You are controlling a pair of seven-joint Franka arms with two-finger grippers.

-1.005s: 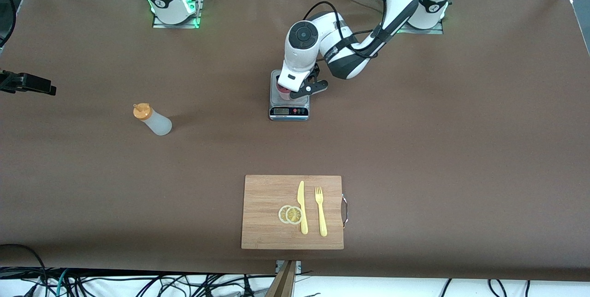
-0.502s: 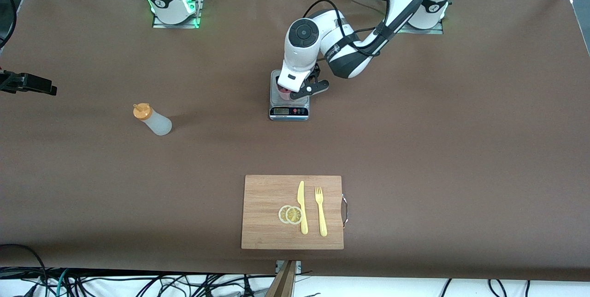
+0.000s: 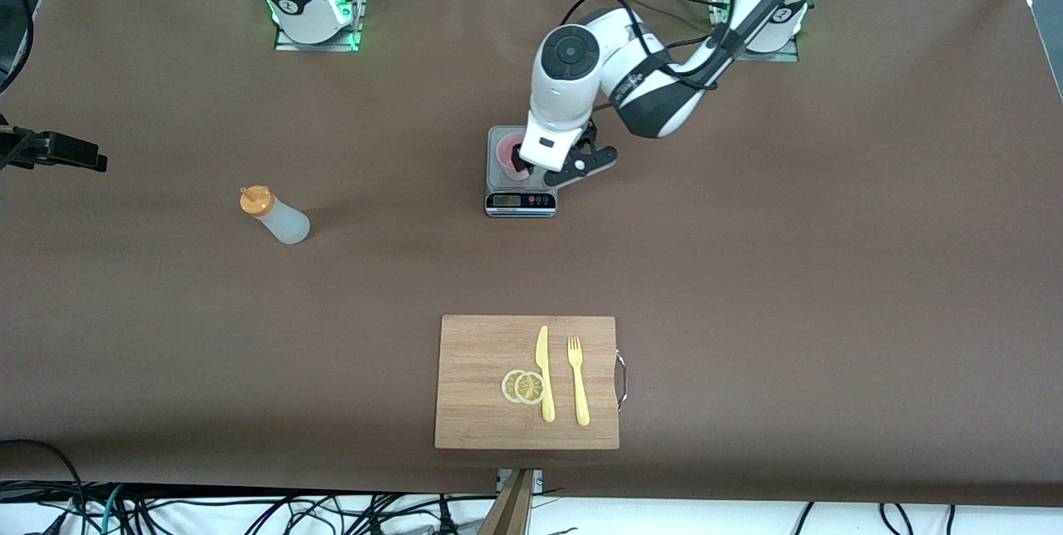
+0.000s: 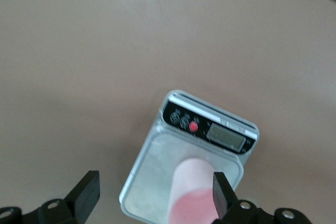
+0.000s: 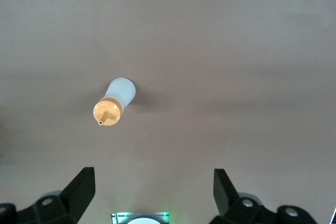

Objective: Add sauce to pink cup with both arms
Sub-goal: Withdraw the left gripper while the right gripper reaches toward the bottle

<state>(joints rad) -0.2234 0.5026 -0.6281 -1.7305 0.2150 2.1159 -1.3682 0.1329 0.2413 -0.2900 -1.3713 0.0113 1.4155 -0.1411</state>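
The pink cup (image 3: pixel 507 155) stands upright on the small scale (image 3: pixel 520 201) in the middle of the table. My left gripper (image 3: pixel 540 164) hangs just over the scale, open. In the left wrist view the pink cup (image 4: pixel 193 191) sits close beside one finger (image 4: pixel 219 190), and the left gripper (image 4: pixel 154 187) stands far wider than the cup. The sauce (image 3: pixel 278 218) stands on the table toward the right arm's end, orange cap up. My right gripper (image 5: pixel 152 182) is open, high above the table with nothing in it. The sauce (image 5: pixel 115 100) lies below it.
A wooden cutting board (image 3: pixel 477 352) lies near the table's front edge with a yellow knife (image 3: pixel 544 373), a yellow fork (image 3: pixel 578 381) and two lemon slices (image 3: pixel 523 386) on it. My black right gripper juts in at the right arm's end.
The left gripper has opened off the pink cup and shifted toward the left arm's end, so more of the cup shows on the scale. The sauce has not moved.
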